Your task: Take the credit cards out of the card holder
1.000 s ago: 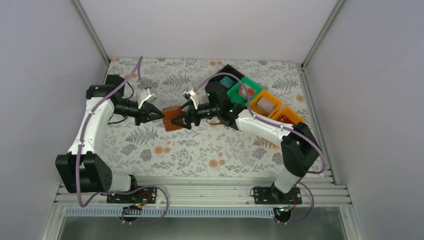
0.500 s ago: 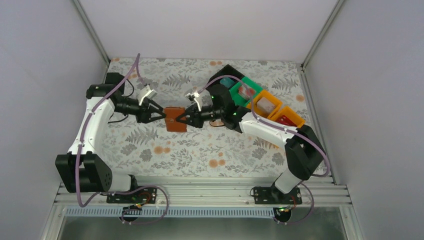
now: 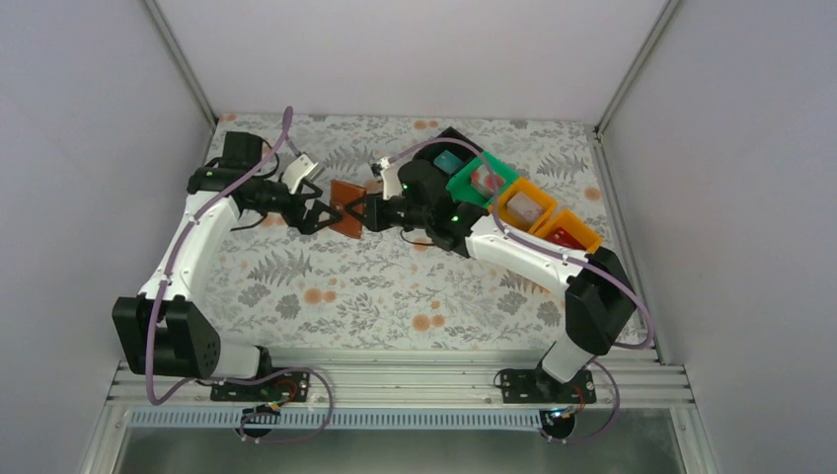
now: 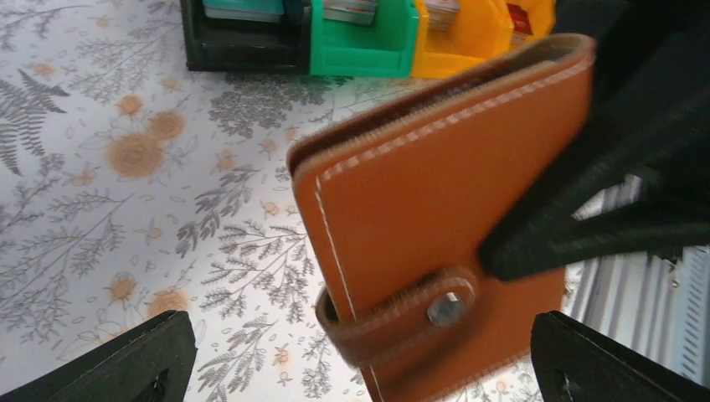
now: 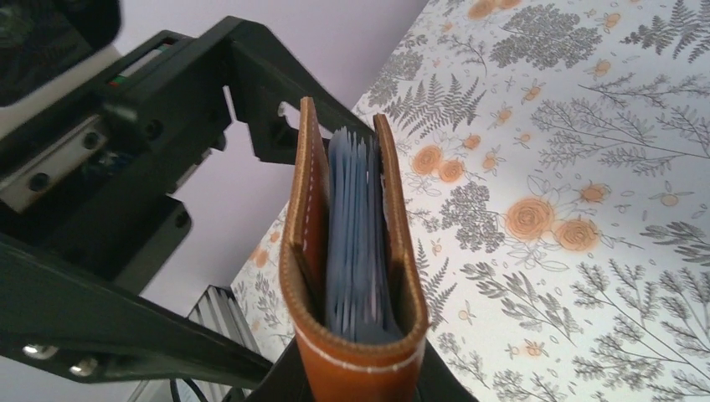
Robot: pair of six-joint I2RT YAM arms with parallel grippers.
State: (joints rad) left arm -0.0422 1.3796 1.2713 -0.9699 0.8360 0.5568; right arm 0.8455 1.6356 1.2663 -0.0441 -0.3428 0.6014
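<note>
The brown card holder (image 3: 345, 222) hangs above the table, folded, its snap strap (image 4: 402, 314) fastened. My right gripper (image 3: 370, 213) is shut on its spine end (image 5: 356, 368). In the right wrist view the pale blue-grey inside (image 5: 360, 234) shows between the two covers, and the edges of single cards can be told apart there. My left gripper (image 3: 318, 217) is open, its fingers (image 4: 126, 364) spread either side of the holder's strap end without touching it. A teal card (image 3: 449, 161) lies in the black bin and a red one (image 3: 563, 235) in the outermost orange bin.
A row of bins stands at the far right: black (image 3: 456, 138), green (image 3: 466, 188), orange (image 3: 508, 215) and a second orange (image 3: 582, 229). The floral table cover (image 3: 395, 296) lies below. Grey walls close in the left, right and back.
The holder has passed from my left gripper to my right: the left opened and let go, the right shut on it. Both grippers and the holder shifted toward the far side.
</note>
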